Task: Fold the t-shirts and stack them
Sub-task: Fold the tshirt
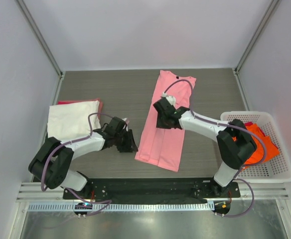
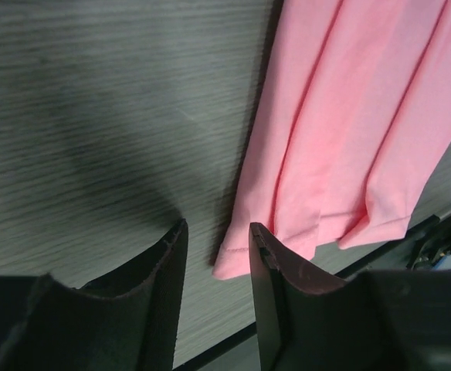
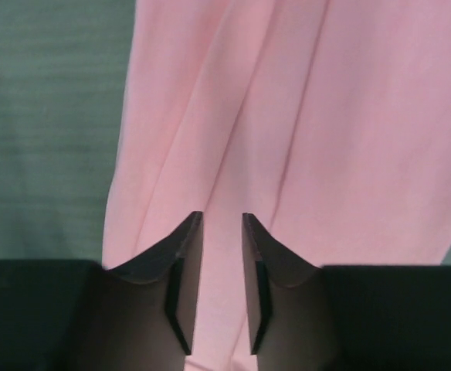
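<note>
A light pink t-shirt (image 1: pixel 160 147), folded lengthwise into a long strip, lies in the middle of the table with its neck at the far end. My left gripper (image 1: pixel 131 142) sits low at the shirt's near left corner. In the left wrist view the left gripper (image 2: pixel 218 232) is open, and the pink hem corner (image 2: pixel 233 263) lies just beyond its tips. My right gripper (image 1: pixel 164 121) hovers over the strip's left edge at mid-length. In the right wrist view the right gripper (image 3: pixel 222 220) is open a narrow gap above the pink t-shirt (image 3: pixel 326 116), holding nothing.
A folded cream-white t-shirt (image 1: pixel 73 119) lies on a red one (image 1: pixel 99 102) at the left. At the right stands a white mesh basket (image 1: pixel 280 174) holding an orange t-shirt (image 1: pixel 259 142). The black base rail (image 2: pixel 434 232) runs close in front of the pink hem.
</note>
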Available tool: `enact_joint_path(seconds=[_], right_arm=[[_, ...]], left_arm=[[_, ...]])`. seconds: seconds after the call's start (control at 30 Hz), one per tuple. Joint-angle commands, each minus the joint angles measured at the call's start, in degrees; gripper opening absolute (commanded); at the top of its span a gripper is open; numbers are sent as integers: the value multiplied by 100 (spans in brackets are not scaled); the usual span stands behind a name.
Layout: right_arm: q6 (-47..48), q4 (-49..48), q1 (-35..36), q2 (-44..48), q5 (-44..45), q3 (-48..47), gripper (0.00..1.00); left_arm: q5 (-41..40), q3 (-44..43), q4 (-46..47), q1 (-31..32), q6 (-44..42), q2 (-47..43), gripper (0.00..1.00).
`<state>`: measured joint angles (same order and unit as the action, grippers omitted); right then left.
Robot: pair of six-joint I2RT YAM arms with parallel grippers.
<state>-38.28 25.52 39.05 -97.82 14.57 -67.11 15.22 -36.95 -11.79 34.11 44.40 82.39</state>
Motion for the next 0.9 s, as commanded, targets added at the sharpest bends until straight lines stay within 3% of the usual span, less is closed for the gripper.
enact_joint_path(seconds=[0.0,0.07,0.3,0.37,0.47,0.6,0.87], right_arm=[[-661,-257,506,570,380,478,28],[-820,-345,813,641,398,637,19],[-1251,-416,1464,659,608,840,17],[-1348,-416,1588,642,652,849,17],[-1453,-416,1878,615,696,796,17],[-1621,-381,2247,519,705,630,22],[-2104,-258,3055,518,995,796,31]], left_arm=[[410,266,361,-1,-63,-179,39],[473,346,458,-1,-46,-179,39],[815,575,740,-1,-81,40,38],[746,662,757,-1,-107,58,32],[736,794,845,-1,-151,32,13],[982,952,1108,-1,-160,58,0],[1123,1769,2470,236,340,-319,0]])
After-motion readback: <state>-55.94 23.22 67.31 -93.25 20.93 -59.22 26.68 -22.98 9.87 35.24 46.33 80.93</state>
